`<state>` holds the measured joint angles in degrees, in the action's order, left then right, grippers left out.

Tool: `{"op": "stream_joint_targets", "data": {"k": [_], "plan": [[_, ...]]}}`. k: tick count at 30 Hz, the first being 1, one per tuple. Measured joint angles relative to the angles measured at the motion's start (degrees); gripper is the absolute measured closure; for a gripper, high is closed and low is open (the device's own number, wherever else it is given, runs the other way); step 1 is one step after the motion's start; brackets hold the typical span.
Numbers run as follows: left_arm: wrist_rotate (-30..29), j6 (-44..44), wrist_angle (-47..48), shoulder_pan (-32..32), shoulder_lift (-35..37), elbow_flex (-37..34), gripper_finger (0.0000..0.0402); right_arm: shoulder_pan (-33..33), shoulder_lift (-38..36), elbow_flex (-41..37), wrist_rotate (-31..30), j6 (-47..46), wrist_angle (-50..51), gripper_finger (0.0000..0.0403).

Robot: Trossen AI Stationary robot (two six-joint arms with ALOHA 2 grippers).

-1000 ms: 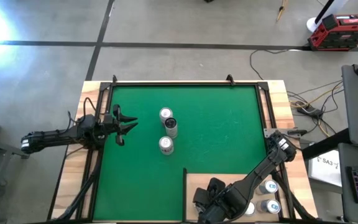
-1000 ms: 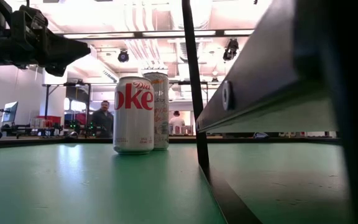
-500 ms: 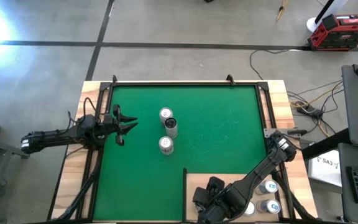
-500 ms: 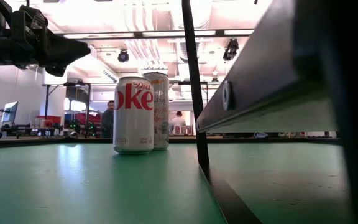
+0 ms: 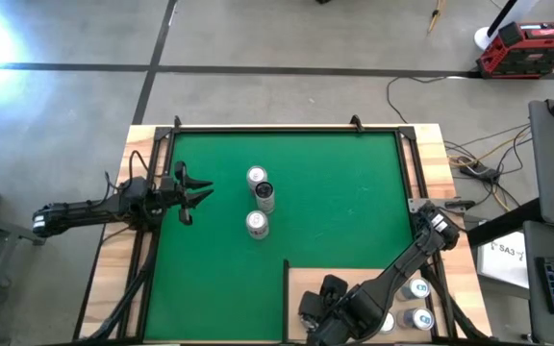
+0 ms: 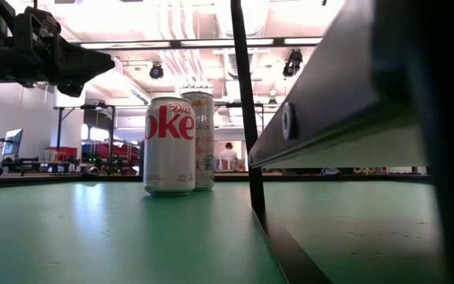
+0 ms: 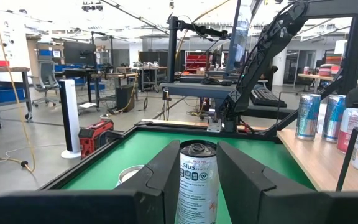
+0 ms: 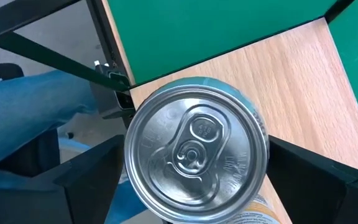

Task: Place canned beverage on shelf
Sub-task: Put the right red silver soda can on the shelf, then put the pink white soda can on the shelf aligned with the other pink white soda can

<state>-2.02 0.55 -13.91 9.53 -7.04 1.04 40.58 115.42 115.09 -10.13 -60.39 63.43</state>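
1. Right gripper (image 8: 191, 186): fingers either side of a can (image 8: 196, 155), apparently grasping it; can upright, long axis vertical, directly over the shelf (image 8: 291, 99).
2. Shelf (image 5: 306, 281): pale plywood; at least three more cans (image 5: 417, 303) stand on it just beside the right gripper (image 5: 320, 309).
3. Left gripper (image 5: 192, 195): fingers mostly closed, empty, well apart from the shelf, facing three cans (image 5: 259, 200) mid-mat (image 5: 344, 192).
4. Legible: "oke" on the nearest can (image 6: 169, 145); "SIUS" on another (image 7: 197, 180).
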Motion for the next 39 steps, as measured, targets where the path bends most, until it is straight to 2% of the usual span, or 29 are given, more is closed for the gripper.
{"op": "stream_joint_targets", "data": {"k": [8, 26, 34, 39], "plan": [[0.0, 0.0, 0.0, 0.0, 0.0, 0.0, 0.0313, 0.2, -0.1, 0.0, 0.0, 4.0, -1.7, 0.0044], [0.0, 0.0, 0.0, 0.0, 0.0, 0.0, 0.0313, -1.4, -4.5, 0.0, -0.5, 3.5, 1.6, 0.0044], [0.0, 0.0, 0.1, 0.0, 0.0, 0.0, 0.0313, -7.6, -9.3, 0.0, -3.0, 1.3, 7.0, 0.0044], [0.0, 0.0, 0.1, 0.0, 0.0, 0.0, 0.0313, -14.0, -12.0, 0.0, -3.5, 5.7, 6.7, 0.0044]]}}
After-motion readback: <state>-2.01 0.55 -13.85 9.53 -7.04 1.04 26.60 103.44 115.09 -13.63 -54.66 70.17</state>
